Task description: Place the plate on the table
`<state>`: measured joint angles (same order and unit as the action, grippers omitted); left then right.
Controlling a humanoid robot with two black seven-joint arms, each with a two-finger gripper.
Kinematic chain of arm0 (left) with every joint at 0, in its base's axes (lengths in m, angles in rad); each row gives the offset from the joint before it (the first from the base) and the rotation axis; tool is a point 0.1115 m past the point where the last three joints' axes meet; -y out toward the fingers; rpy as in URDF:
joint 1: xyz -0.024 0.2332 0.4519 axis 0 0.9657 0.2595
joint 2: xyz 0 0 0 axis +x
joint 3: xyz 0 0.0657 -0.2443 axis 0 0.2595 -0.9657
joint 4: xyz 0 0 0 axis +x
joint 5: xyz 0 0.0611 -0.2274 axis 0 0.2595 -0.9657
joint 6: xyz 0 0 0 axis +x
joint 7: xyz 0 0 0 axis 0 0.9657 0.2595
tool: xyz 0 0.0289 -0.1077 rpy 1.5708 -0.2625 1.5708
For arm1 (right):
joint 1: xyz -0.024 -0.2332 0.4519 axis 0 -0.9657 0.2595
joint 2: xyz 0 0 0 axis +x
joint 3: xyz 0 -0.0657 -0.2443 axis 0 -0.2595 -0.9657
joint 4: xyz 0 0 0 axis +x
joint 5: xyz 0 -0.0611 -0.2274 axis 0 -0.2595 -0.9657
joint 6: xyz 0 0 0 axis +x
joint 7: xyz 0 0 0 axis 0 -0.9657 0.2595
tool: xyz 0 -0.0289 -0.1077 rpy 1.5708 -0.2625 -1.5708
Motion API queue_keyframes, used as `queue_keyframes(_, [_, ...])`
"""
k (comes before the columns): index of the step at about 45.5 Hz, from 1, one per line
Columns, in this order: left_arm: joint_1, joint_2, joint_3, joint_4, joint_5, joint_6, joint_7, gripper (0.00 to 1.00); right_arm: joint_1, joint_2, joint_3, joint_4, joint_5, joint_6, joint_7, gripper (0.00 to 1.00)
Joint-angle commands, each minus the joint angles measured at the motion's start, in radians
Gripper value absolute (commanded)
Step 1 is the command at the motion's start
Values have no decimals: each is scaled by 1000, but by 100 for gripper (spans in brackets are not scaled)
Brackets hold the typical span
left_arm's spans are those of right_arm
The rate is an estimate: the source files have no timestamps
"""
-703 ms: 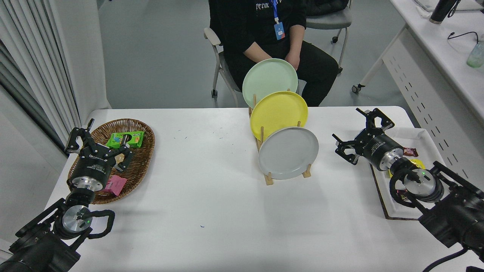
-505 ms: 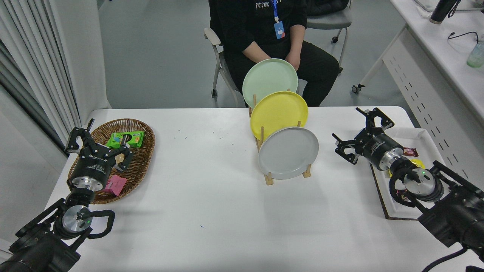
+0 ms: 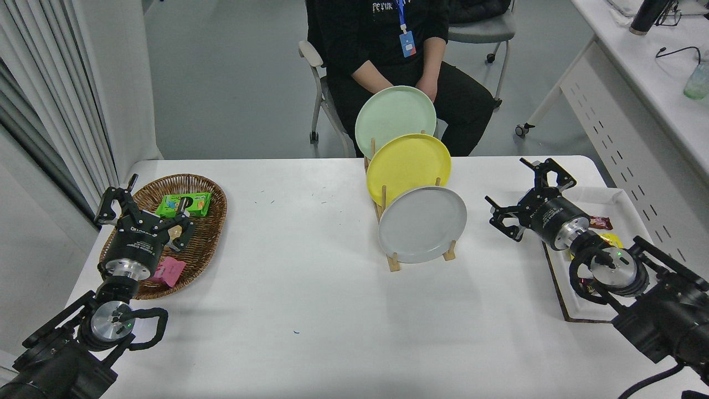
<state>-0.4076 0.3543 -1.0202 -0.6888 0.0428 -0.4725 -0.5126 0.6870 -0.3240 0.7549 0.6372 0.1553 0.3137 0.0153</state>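
Observation:
The light-grey plate (image 3: 422,224) stands on edge in the front slot of a wooden rack (image 3: 394,260) near the middle of the white table (image 3: 310,299). A yellow plate (image 3: 408,164) and a pale mint-green plate (image 3: 394,118) stand behind it in the same rack. My right gripper (image 3: 519,195) is open and empty, to the right of the grey plate and a short gap away from its rim. My left gripper (image 3: 139,208) is open and parked over the wicker basket at the lower left.
A wicker basket (image 3: 210,233) with snack packets sits at the left. A white tray (image 3: 626,210) with small wrapped items lies under my right arm. A person in black (image 3: 388,50) sits at the far side. A long white desk (image 3: 653,77) stands at the right.
My right gripper has not moved, and nor has anything else.

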Motion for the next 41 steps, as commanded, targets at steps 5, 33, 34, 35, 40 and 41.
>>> queue_keyframes(5, [0,0,0,0,0,0,0,98,25,13,1,4,0,1,0,100])
queue_keyframes(33, [0,0,0,0,0,0,0,98,49,6,0,15,-2,4,-3,100])
queue_keyframes(34, [0,-1,0,0,0,0,0,98,49,6,1,16,-2,4,-3,100])
queue_keyframes(35, [0,0,0,0,0,0,0,98,52,6,0,15,-2,4,-3,100])
queue_keyframes(40, [0,0,0,0,0,0,0,98,72,6,-9,15,-3,4,-3,100])
queue_keyframes(41, [0,0,0,0,0,0,0,98,75,6,-17,16,-3,4,-3,100])
